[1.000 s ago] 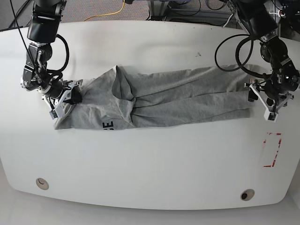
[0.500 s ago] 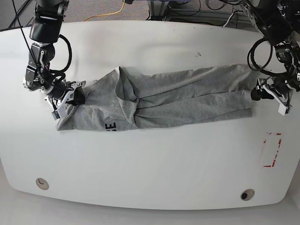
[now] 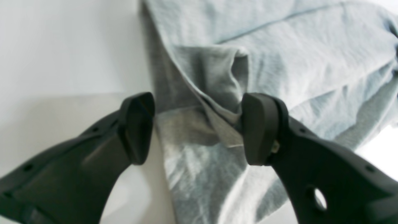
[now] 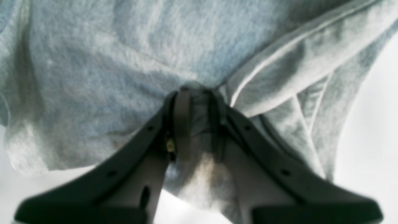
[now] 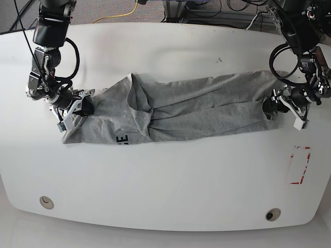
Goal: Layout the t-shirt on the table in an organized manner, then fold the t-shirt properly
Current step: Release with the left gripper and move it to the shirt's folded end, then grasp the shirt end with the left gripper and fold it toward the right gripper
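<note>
Chest lettering on the grey t-shirt (image 5: 176,111) is mostly folded under; only a black "E" and part of another letter show at the lower edge in the base view. Both wrist views are soft-focused and cropped to fabric and fingers. The t-shirt lies stretched lengthwise across the middle of the white table (image 5: 165,181), bunched in long creases. The right gripper (image 4: 197,124) is clamped on a pinch of fabric at the shirt's end on the base view's left. The left gripper (image 3: 196,127) has its jaws spread apart, straddling a folded hem corner at the opposite end, one pad touching cloth. A red dashed rectangle (image 5: 300,165) sits near the left arm; two grommet holes (image 5: 46,202) lie along the near edge. Compared with half a second earlier, the left gripper has moved inward onto the shirt's end.
</note>
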Controlling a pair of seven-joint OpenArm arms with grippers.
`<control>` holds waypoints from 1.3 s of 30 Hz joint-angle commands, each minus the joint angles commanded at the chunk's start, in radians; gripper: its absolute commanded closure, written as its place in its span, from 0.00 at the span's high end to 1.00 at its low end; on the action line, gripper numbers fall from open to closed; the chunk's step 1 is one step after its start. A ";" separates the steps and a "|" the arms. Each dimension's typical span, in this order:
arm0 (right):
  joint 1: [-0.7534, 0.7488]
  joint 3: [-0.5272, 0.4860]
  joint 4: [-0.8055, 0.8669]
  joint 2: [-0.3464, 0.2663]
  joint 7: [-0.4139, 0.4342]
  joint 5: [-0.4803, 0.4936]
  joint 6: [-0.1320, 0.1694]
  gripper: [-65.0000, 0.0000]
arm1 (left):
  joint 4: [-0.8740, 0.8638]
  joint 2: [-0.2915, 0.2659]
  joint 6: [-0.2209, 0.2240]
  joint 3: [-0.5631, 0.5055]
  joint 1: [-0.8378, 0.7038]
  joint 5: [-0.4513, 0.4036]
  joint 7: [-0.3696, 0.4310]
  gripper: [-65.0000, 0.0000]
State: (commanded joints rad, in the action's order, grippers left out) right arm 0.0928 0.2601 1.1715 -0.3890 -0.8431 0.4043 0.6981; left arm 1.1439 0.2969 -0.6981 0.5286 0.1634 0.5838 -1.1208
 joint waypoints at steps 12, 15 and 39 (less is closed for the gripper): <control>0.000 0.005 0.000 0.002 0.000 0.000 0.000 0.17 | 0.000 0.000 0.000 -0.005 0.005 -0.003 -0.020 0.06; 0.000 0.005 -0.002 0.002 0.000 0.000 0.000 0.17 | 0.018 0.003 0.000 -0.031 0.006 0.000 -0.020 0.04; 0.002 0.005 -0.002 0.003 0.000 0.000 0.000 0.17 | 0.575 -0.101 0.000 -0.315 -0.064 -0.008 -0.155 0.05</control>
State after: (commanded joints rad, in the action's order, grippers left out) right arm 0.0944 0.2647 1.1699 -0.3859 -0.8431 0.4043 0.6981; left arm 1.7192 0.1956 -0.6981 0.2140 0.0990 0.5762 -1.2758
